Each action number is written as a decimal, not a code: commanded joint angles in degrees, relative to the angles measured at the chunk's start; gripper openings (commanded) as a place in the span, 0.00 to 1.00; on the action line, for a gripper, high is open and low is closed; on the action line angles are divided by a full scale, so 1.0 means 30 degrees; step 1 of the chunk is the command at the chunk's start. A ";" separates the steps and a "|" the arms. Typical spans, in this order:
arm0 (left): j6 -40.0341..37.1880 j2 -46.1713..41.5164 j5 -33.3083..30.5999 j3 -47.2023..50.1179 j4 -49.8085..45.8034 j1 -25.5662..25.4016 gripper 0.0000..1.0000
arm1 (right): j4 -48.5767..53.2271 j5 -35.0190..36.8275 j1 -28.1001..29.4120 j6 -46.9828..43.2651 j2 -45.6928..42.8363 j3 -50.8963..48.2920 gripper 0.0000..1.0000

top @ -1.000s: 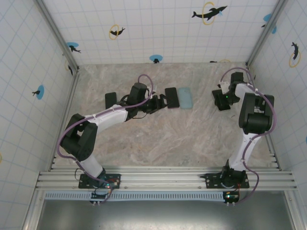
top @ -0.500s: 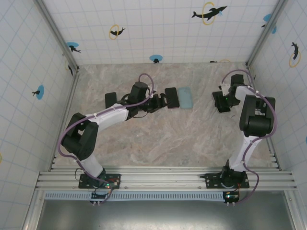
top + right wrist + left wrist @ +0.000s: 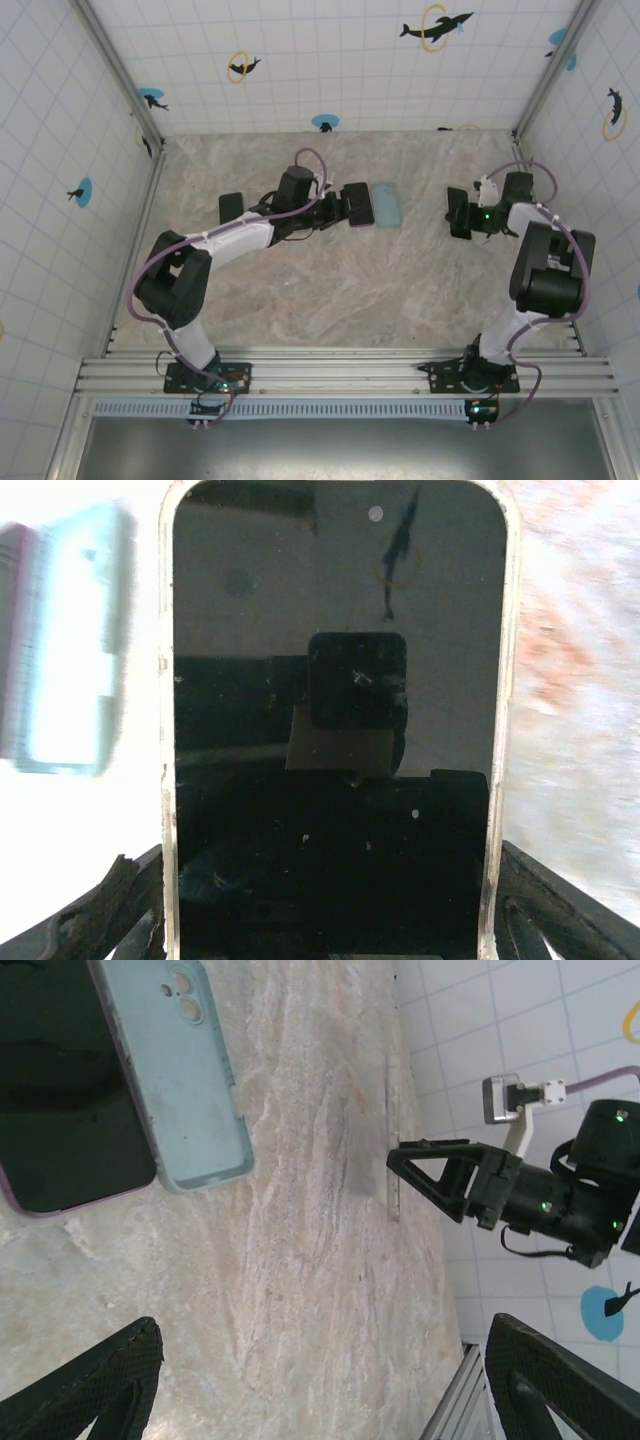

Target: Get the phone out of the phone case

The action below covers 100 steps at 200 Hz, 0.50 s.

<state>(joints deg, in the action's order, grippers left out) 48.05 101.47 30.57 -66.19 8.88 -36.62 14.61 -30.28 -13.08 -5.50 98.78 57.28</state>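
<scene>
Marble tabletop (image 3: 400, 290); cased phone (image 3: 335, 730) lengthwise outward in grip of right tool (image 3: 459, 212); left tool (image 3: 325, 1380) agape.

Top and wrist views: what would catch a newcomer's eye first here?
A dark-screened phone with a pale rim looms large in the right wrist view, gripped by the right hand over the table's right side. Near the table's middle, a black phone and a pale blue case lie side by side, with the open left hand just beside them.
</scene>
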 commanded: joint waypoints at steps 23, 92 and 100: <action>-0.0148 0.1870 -0.1115 -0.3071 0.0428 -0.0718 0.84 | -0.6767 -0.5408 0.0786 0.4189 -0.3169 -0.3024 0.51; -0.1985 0.4267 -0.2699 -0.7852 -0.2682 -0.2014 0.80 | -0.7005 -0.4992 0.3533 0.4240 -0.6033 -0.4301 0.50; -0.2253 0.4464 -0.2858 -0.8283 -0.3028 -0.2147 0.80 | -0.6804 -0.4856 0.3788 0.4099 -0.6265 -0.4290 0.50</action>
<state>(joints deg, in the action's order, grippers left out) 44.88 112.77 24.56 -87.02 4.67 -42.00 -2.11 -43.75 -3.38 6.74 83.57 45.28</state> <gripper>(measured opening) 0.806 0.775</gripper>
